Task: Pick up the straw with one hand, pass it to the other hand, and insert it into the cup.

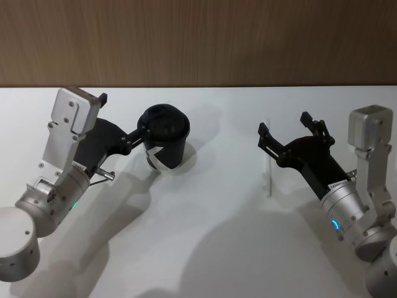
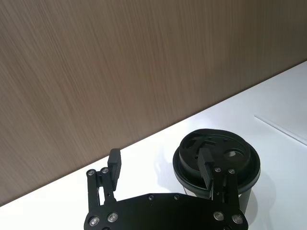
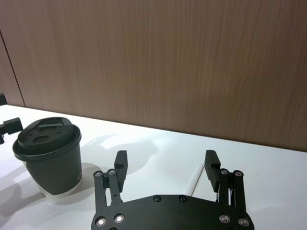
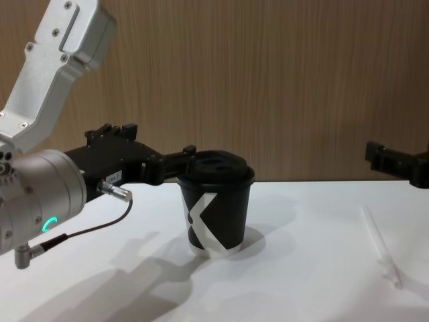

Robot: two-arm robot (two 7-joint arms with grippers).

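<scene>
Though thin, straw (image 1: 268, 176) translucent, straight.

From my head I looked down on the white table (image 1: 205, 248); from my chest, level across it. My wrist cameras sat close behind the left gripper (image 2: 160, 158) and right gripper (image 3: 165, 157), facing the wood wall (image 4: 301, 87). All four shared the cup (image 1: 164, 139).

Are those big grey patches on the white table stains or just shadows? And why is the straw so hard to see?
Just shadows. Head view: the left gripper and right gripper cast soft grey ones across the table. Chest view: the cup throws a faint one beside its base. The straw is pale on white, so it nearly vanishes in the head view.
</scene>
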